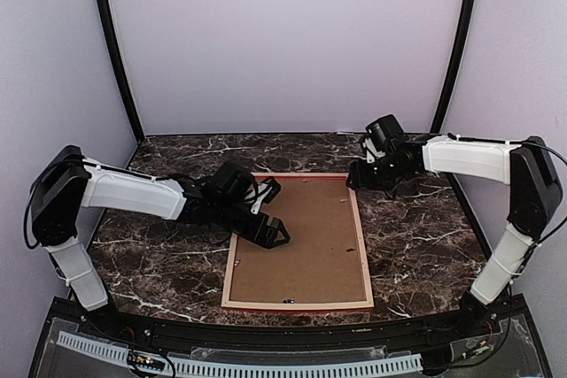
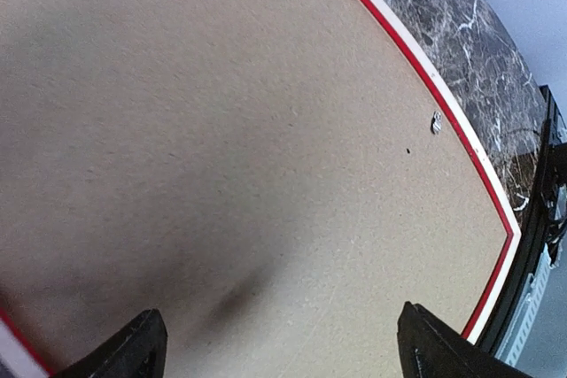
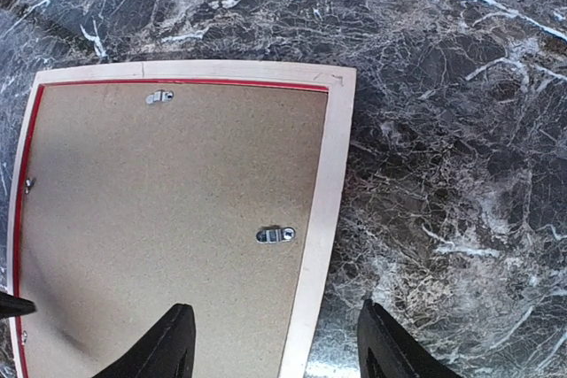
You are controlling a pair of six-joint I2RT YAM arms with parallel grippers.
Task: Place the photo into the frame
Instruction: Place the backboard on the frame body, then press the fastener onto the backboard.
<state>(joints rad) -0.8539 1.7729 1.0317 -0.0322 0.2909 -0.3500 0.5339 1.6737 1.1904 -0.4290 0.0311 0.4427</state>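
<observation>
While both claws stand released and grasp nothing, the left gripper (image 2: pixel 283 351) has its jaws spread very wide over the brown backing board (image 1: pixel 306 245). Its two dark fingers (image 2: pixel 133 350) point down at the board with a soft shadow between them. The tips do not touch the board. The right gripper (image 3: pixel 279 343) is parted less widely and hangs above the far right corner of the frame (image 1: pixel 364 245). One of its fingers is over the board and the other is over the bare table (image 1: pixel 425 227), so the pale rail runs between them.

The frame lies flat on the dark marbled table with its back up, pale wood showing and a thin red line along the inner edge. The backing board fills it from rail to rail, and what lies under the board cannot be told. Small metal clips (image 3: pixel 275 235) sit on the board close to the rails.

The frame's near rail lies close to the table's front edge. Bare marble stretches to the right of the frame and beyond its far rail. On the left, the left arm reaches across the marble to the frame's left rail. Pale walls close in the table on three sides.
</observation>
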